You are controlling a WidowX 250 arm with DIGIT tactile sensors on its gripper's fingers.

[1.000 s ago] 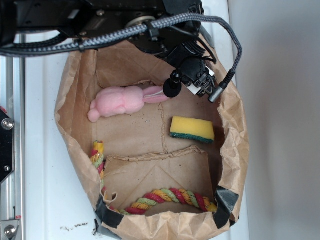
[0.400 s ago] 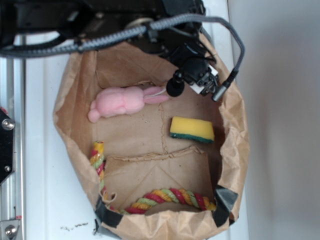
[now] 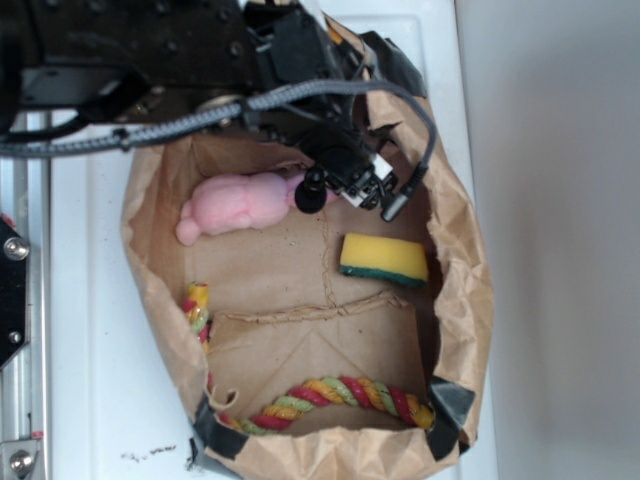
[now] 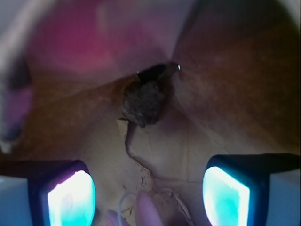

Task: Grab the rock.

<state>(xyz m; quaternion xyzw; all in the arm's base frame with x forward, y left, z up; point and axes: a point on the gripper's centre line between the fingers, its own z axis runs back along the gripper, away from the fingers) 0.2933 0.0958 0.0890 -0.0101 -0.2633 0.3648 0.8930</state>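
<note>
- I have swung left, deeper into the paper bag (image 3: 470, 300), toward the pink plush bunny (image 3: 235, 203).
- My gripper (image 4: 148, 188) gapes, holding nothing.
- The rock (image 4: 143, 101) lies ahead in the bag's back corner, between my fingers' line, so I judge descent comes next.

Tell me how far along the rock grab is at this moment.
Done: the gripper is inside the paper bag, near the pink bunny. In hand: the wrist view shows the rock centred ahead of the open fingers, apart from them. Left: advance onto the rock, close on it and lift.
</note>
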